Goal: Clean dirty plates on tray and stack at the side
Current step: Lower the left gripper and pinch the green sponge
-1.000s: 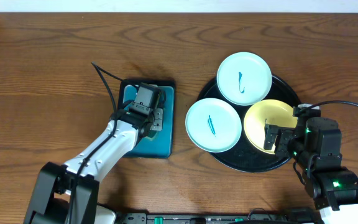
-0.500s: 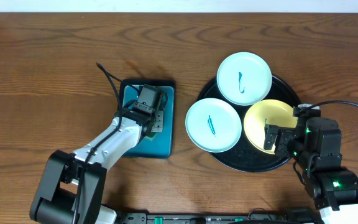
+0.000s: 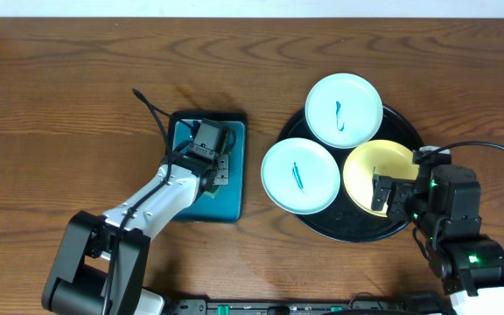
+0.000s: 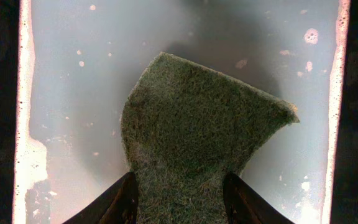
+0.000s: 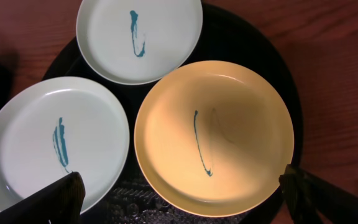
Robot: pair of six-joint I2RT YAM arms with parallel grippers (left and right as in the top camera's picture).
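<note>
Three plates lie on the round black tray (image 3: 405,122): a mint-white one (image 3: 344,109) at the back, a second mint-white one (image 3: 300,175) overhanging the tray's left rim, and a pale yellow one (image 3: 370,171) at the right. Each carries a blue scribble. My left gripper (image 3: 210,140) is down in the teal tray (image 3: 234,197). In the left wrist view its fingers stand part open on both sides of a green scouring pad (image 4: 197,130), so the left gripper (image 4: 180,199) is not yet shut on it. My right gripper (image 5: 185,199) hangs open over the yellow plate (image 5: 213,137), holding nothing.
The teal black-rimmed tray sits left of the black tray on the brown wooden table (image 3: 77,96). A black cable (image 3: 151,109) trails from the left arm. The right arm's base fills the front right corner.
The left arm has shifted slightly over the teal tray and then held still on the pad. The right arm and the plates have not moved.
</note>
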